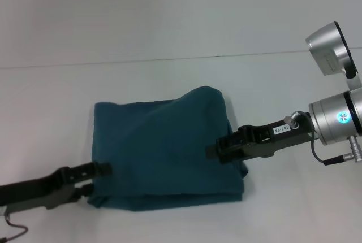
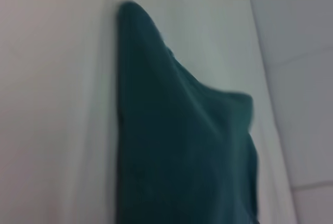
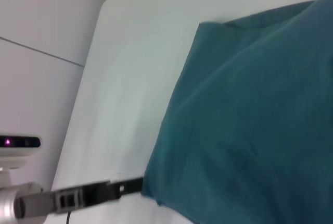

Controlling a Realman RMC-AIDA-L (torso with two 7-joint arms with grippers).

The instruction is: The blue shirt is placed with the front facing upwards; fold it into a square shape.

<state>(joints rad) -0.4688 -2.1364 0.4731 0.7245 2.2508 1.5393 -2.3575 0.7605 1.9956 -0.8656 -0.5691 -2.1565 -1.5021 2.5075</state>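
Head view, near to far. Nearest, at the lower left, the left end effector (image 1: 104, 169) reaches in low over the white bench (image 1: 51, 113), its black tip touching the left edge of the shirt (image 1: 164, 147) near the front corner. Its fingers are open; the tip is up against the cloth.

The shirt lies mid-bench, already folded into a rough rectangle w/ plain teal cloth up, no print or collar showing. Layers stack at the front edge. The left and front edges lie fairly flat.

From the right, the right end effector (image 1: 218, 150) comes in at mid-height, black fingers at the shirt's right edge, silver wrist w/ a lit blue ring behind it. Cloth rises in a ridge from the right edge to the far right corner, so that side sits lifted, with the tip over the cloth. Can't tell whether the fingers are pinching cloth.

Left wrist view: only the shirt (image 2: 182, 156) on the bench (image 2: 52, 104), one corner peaked up, blurred.

Right wrist view: shirt (image 3: 250, 120) fills the frame's larger part, smooth w/ soft creases; the left end effector (image 3: 132, 185) touches its edge; bench (image 3: 130, 78) beyond.

Farthest: bare bench, then a pale wall.
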